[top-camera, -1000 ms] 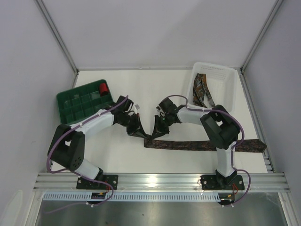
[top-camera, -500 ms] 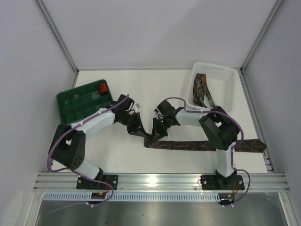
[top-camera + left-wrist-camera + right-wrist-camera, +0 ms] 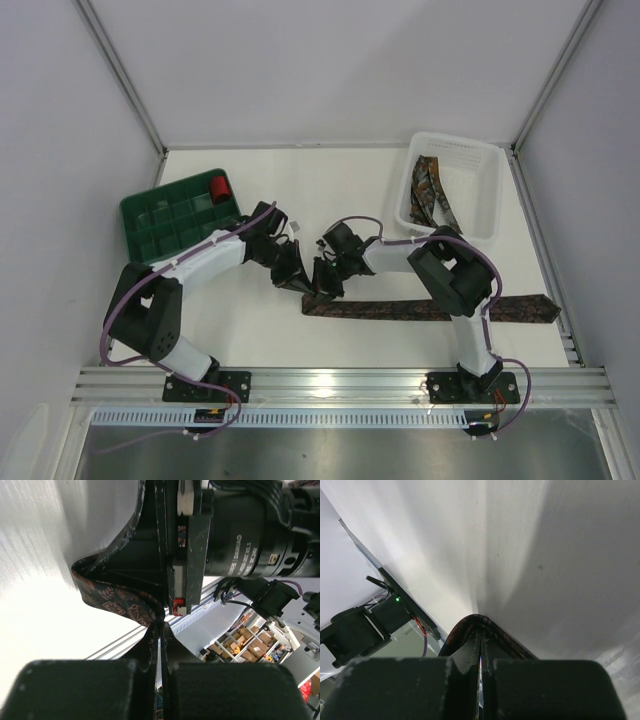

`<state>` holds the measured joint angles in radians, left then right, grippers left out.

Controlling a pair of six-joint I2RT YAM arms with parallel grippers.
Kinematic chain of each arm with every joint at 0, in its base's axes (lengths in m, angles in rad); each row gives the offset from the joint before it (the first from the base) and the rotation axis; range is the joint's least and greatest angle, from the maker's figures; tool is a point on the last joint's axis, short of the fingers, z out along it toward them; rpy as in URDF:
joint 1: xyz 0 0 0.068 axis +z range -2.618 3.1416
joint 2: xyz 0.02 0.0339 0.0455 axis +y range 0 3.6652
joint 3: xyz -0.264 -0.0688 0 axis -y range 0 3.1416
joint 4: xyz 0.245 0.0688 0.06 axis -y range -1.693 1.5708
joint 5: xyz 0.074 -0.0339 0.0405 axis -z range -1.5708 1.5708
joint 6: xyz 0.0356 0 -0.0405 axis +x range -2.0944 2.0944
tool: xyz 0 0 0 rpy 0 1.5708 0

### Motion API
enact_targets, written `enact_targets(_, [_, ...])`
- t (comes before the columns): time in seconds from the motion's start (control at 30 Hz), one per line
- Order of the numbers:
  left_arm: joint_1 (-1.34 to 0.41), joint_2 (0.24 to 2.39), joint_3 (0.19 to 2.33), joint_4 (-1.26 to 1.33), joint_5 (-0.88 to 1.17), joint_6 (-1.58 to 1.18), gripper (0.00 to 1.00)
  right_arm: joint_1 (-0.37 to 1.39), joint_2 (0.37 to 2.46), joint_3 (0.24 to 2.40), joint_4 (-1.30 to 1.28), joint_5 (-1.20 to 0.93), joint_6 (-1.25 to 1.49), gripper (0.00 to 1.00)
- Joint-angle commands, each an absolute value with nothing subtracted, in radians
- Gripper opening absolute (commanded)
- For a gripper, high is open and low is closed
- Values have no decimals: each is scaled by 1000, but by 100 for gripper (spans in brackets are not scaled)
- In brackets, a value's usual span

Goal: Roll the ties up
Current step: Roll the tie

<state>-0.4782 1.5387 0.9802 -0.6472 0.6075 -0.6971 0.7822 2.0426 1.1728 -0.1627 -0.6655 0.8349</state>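
Observation:
One patterned tie (image 3: 420,310) lies flat along the near part of the table, its pointed end to the right. My left gripper (image 3: 298,285) and right gripper (image 3: 325,288) meet at its left end, tips close together. In the left wrist view my left gripper (image 3: 161,627) is shut on the folded end of the tie (image 3: 112,600), with the right gripper's body just beyond. In the right wrist view my right gripper (image 3: 480,632) is shut, and the tie (image 3: 508,640) curls in an arch over its fingertips. More ties (image 3: 432,195) lie in the white bin.
A white plastic bin (image 3: 480,165) stands at the back right. A green compartment tray (image 3: 165,225) at the left holds a small red roll (image 3: 220,187). An aluminium rail (image 3: 340,382) runs along the near edge.
My right gripper has moved left toward the left gripper, and the tie's left end has bunched up between them. The tie has slid a little to the left.

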Motion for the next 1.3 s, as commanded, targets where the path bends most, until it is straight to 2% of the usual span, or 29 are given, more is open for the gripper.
enact_targets(0.0, [-492, 1528, 1002, -647, 621, -689, 1, 775, 2062, 1170, -101, -676, 867, 0])
enact_targets(0.47, [-499, 1532, 982, -641, 614, -686, 0, 729, 1988, 1161, -229, -664, 787, 1])
enact_targets(1.0, [-546, 1578, 1011, -623, 617, -710, 0, 726, 2057, 1170, -146, -748, 821, 2])
enact_targets(1.27, [-578, 1624, 1032, -586, 614, -732, 0, 719, 2054, 1192, -222, -753, 769, 2])
